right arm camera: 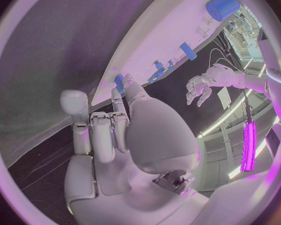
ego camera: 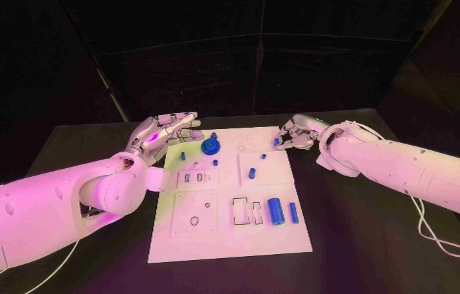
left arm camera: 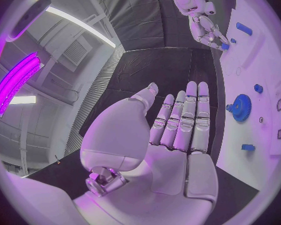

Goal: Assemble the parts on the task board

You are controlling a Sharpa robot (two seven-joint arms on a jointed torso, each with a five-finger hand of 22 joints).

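Note:
The white task board [ego camera: 216,241] lies in the middle of the black table. My left hand [ego camera: 165,131] hovers by the board's far left corner, fingers [left arm camera: 190,115] straight and apart, holding nothing. A blue gear [ego camera: 210,147] [left arm camera: 242,107] stands on the board just beside it. My right hand [ego camera: 299,134] [right arm camera: 122,135] is at the board's far right edge with its fingers curled in, and a small blue part [ego camera: 278,142] [left arm camera: 225,46] [right arm camera: 118,82] sits pinched at their tips. Near the board's front right lie a thick blue cylinder [ego camera: 275,211] [right arm camera: 223,5] and a thinner blue rod [ego camera: 293,212].
More small blue pieces sit on the board: a peg [ego camera: 182,155] near the left edge and another peg [ego camera: 252,172] at the middle. Cut-out slots [ego camera: 247,212] and a round hole [ego camera: 193,221] mark the board's near half. Black table [ego camera: 364,241] spreads on both sides.

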